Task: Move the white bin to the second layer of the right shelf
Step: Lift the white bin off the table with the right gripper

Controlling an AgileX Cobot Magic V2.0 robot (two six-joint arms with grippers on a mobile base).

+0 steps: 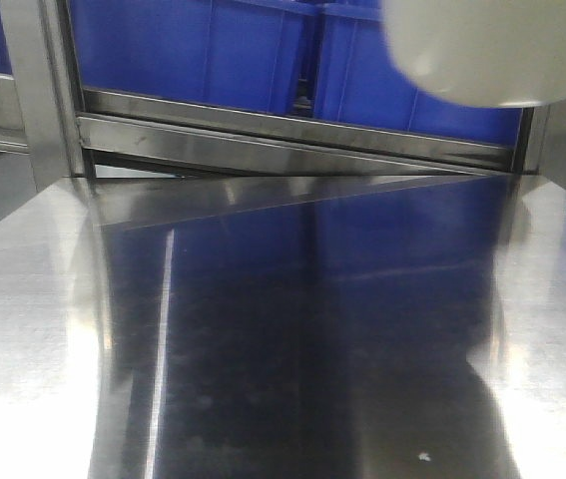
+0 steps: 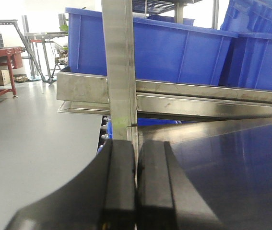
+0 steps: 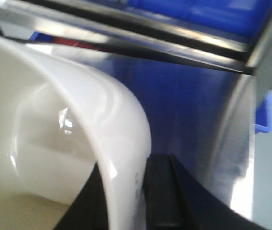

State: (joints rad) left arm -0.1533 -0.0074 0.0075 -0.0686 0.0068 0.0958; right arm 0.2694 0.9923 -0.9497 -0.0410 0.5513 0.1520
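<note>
The white bin (image 1: 492, 45) hangs in the air at the top right of the front view, its rounded base above the steel table (image 1: 292, 329). In the right wrist view my right gripper (image 3: 126, 191) is shut on the bin's rim (image 3: 121, 143), one black finger inside the wall and one outside, with the cream interior at left. My left gripper (image 2: 136, 182) is shut and empty, low over the table's left edge, facing a steel upright post (image 2: 119, 72). The rack's flat steel front rail (image 1: 292, 135) runs behind the table. No rollers show.
Large blue ribbed crates (image 1: 263, 50) sit on the rack behind the rail; they also show in the left wrist view (image 2: 174, 48). A steel upright (image 1: 48, 90) stands at the left. Grey floor and red-framed benches (image 2: 1, 52) lie far left.
</note>
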